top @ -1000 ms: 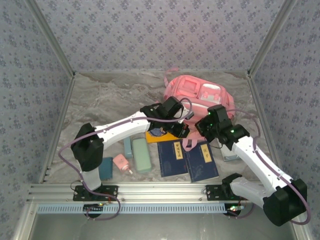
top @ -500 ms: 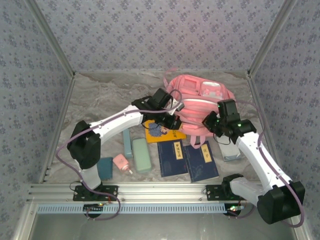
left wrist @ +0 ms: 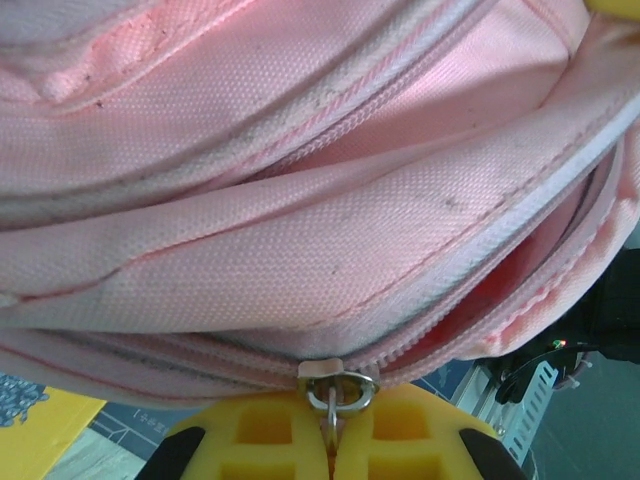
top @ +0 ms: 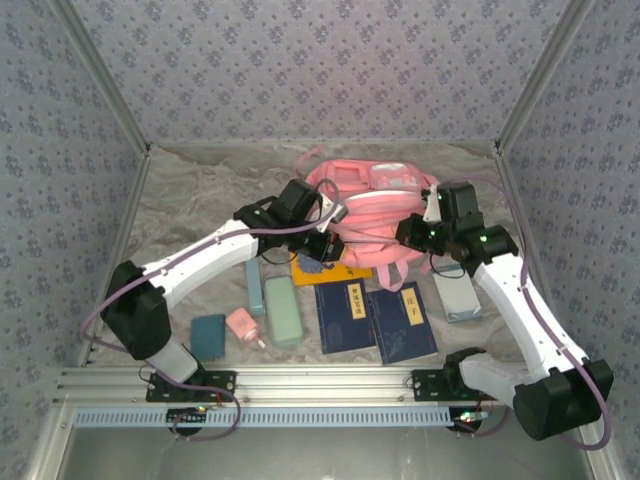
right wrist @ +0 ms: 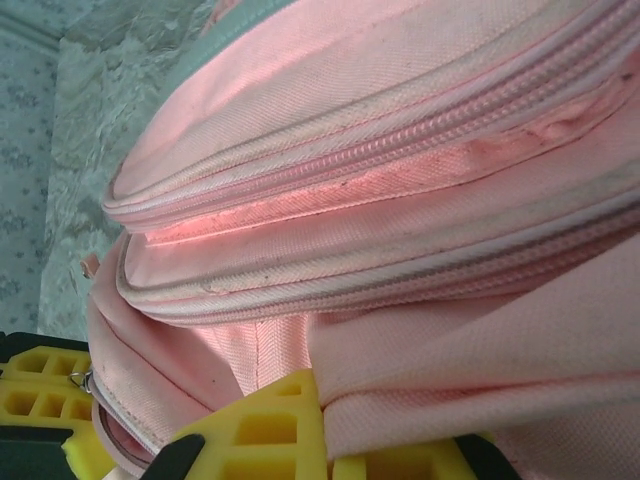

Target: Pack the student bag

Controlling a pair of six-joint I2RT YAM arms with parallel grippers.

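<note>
bag (top: 372,195): toward the far edge of the table (top: 200,200), right of middle | left gripper (left wrist: 335,412): clenched tight on the metal zip pull (left wrist: 338,385) at the bag's near side | right gripper (right wrist: 322,432): clamped, seemingly pinching a fold of the bag's pink cloth; its tips are hidden

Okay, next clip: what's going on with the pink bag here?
Both arms are working on the student bag, which lies at the back of the table. The left gripper is shut on a metal zipper pull, and the zip beside it gapes partly open. The right gripper pinches a fold of the bag's fabric, apparently to steady it. Two blue books, a yellow book and a green case lie in front, not yet packed.
</note>
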